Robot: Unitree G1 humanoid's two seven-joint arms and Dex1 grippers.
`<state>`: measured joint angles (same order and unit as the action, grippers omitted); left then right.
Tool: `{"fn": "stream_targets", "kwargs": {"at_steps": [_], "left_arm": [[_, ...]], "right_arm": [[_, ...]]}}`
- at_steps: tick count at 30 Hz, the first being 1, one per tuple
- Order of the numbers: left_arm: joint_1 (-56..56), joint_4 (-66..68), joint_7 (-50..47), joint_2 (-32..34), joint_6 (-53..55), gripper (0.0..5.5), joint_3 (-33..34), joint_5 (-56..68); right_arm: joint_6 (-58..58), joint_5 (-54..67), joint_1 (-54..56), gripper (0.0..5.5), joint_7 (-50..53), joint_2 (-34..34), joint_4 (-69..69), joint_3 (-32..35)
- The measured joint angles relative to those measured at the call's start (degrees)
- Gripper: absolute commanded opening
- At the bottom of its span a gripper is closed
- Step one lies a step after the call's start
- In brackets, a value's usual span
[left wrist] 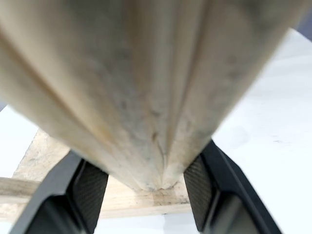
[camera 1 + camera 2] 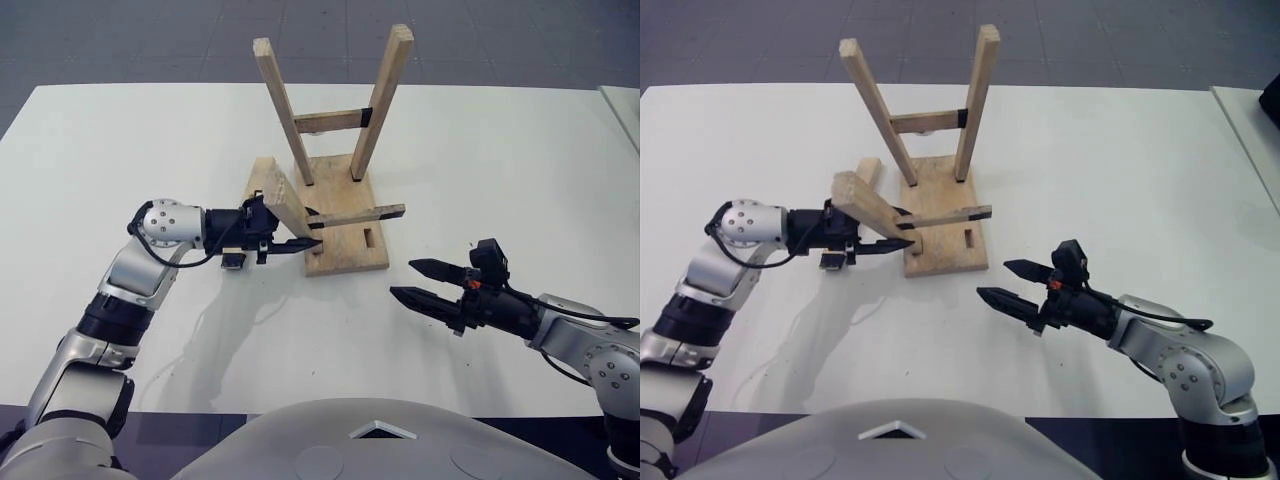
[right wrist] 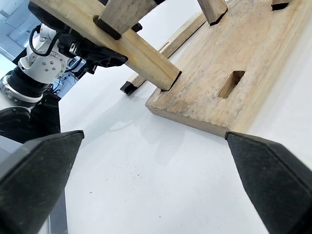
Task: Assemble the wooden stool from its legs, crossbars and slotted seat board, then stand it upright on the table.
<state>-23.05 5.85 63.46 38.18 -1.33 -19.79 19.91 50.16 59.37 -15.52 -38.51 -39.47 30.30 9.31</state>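
Observation:
The slotted seat board (image 2: pixel 348 250) lies flat mid-table. Two legs (image 2: pixel 283 110) (image 2: pixel 383 95) stand tilted in its far slots, joined by a crossbar (image 2: pixel 328 121). My left gripper (image 2: pixel 300 232) is shut on a third leg (image 2: pixel 276 195), which leans with its lower end at the board's near-left corner (image 3: pixel 163 78). A crossbar (image 2: pixel 355 215) juts from that leg over the board. The left wrist view shows the leg (image 1: pixel 146 97) between both pads (image 1: pixel 90 187). The near-right slot (image 3: pixel 231 84) is empty. My right gripper (image 2: pixel 402 278) hovers open, just off the board's near-right corner.
Another wooden piece (image 2: pixel 868 170) lies on the table by the board's left edge, behind the held leg. Bare white table (image 2: pixel 300 340) stretches in front of and to both sides of the board. A second table's edge (image 2: pixel 625 110) shows at the far right.

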Motion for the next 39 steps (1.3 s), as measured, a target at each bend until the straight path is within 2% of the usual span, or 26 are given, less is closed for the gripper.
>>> {"fn": "stream_targets", "kwargs": {"at_steps": [1,2,4,8,13,16,18,21,24,27,39], "left_arm": [[-1.7,2.0,0.5,-0.7,0.0,2.04,-0.3,-0.3],[-3.9,4.5,0.9,-1.4,-0.3,2.4,-0.7,-0.8],[-6.4,7.9,1.3,-1.8,-1.7,2.68,-1.3,-4.6],[-6.1,11.2,1.8,-1.6,-1.7,3.3,-0.7,-7.4],[0.9,1.8,-0.8,1.1,3.1,4.12,6.7,-5.3],[9.0,-7.8,-9.1,1.8,10.9,4.48,13.5,-4.0],[14.6,-14.1,-17.4,1.0,18.0,4.23,17.9,-4.1],[21.1,-20.2,-30.1,-4.2,26.6,3.74,21.7,-5.1],[24.4,-23.7,-39.5,-8.9,32.4,3.26,22.6,-7.3],[26.9,-25.9,-43.6,-11.2,36.9,2.73,21.8,-8.8],[27.9,-29.8,-46.0,-13.2,46.5,4.57,20.7,-8.6]], "right_arm": [[-0.1,-0.4,0.0,5.4,0.1,0.3,0.0,0.0],[-0.3,-0.7,0.1,5.4,0.4,0.6,-0.1,-0.1],[-0.4,-1.0,0.3,5.4,0.5,0.8,-0.3,-0.3],[-0.4,-1.3,0.8,5.4,0.6,1.2,-0.7,-0.6],[-0.5,-1.5,0.7,5.4,1.1,1.8,-0.7,-0.7],[-0.7,-1.5,-0.2,5.4,1.8,2.7,-0.3,-0.6],[-0.8,-1.5,-1.2,5.4,2.5,3.2,-0.1,-0.5],[-1.0,-1.5,-2.1,5.4,3.3,4.1,0.2,-0.4],[-1.1,-1.5,-2.5,5.4,3.8,4.4,0.3,-0.2],[-1.1,-1.5,-2.4,5.4,4.1,4.7,0.3,-0.1],[-1.1,-1.8,-2.4,5.4,4.1,4.9,0.3,-0.8]]}}
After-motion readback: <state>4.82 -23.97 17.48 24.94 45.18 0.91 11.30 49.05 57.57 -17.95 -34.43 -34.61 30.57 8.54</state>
